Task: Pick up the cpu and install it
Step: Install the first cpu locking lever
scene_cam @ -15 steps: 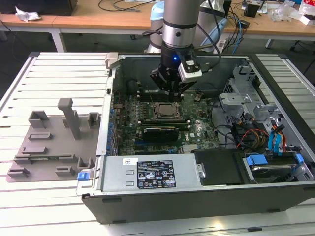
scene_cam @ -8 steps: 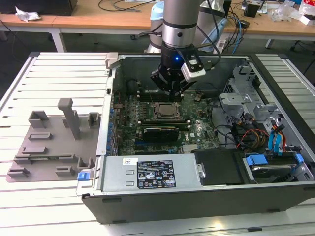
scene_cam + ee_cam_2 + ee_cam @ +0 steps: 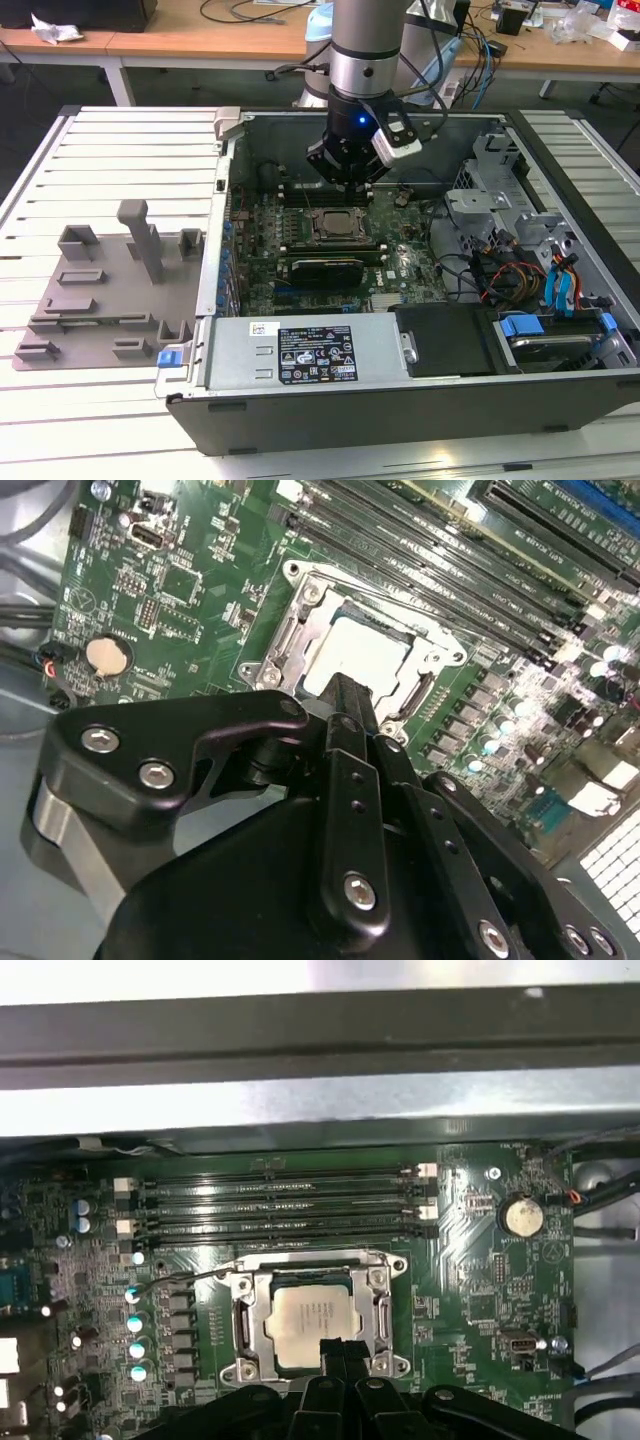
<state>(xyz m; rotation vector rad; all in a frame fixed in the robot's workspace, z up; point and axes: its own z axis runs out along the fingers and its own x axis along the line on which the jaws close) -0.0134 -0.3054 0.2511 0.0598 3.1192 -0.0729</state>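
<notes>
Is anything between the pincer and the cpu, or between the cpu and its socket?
Nothing visible. The silvery square cpu already lies inside the metal-framed socket; the black pincer hangs just over its edge.

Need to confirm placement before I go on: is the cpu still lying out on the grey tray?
No: in the first wrist view the cpu lies inside the motherboard socket, framed by its metal bracket.

Robotics lab bench

We see an opened computer case (image 3: 400,290) on a slatted worktop (image 3: 120,150), with cable-strewn wooden desks (image 3: 220,40) at the far side.
</notes>
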